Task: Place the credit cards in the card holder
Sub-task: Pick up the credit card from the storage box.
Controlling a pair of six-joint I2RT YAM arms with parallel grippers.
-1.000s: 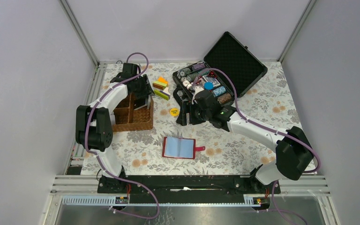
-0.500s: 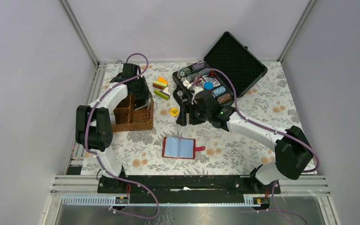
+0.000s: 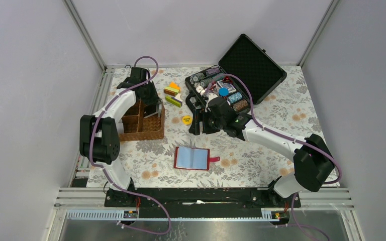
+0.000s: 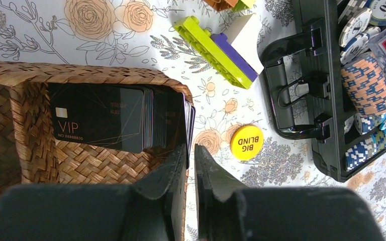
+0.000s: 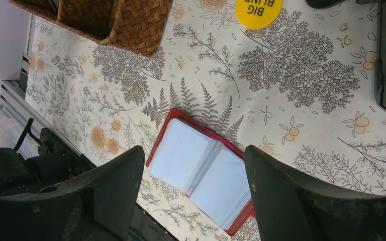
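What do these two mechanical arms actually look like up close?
Left arm and right arm have white tube-like links between chunky black joints, each trailed by a purple cable. The left pincer and right pincer have two black, wedge-shaped fingers.

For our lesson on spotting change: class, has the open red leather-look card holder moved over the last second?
No. The red card holder lies where it did, at the same gap from the round yellow chip and the brown wicker basket.

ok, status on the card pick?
Left gripper nearly shut at credit cards' end, grip unclear. Right gripper open above card holder. Stack sits in basket, wall close by.
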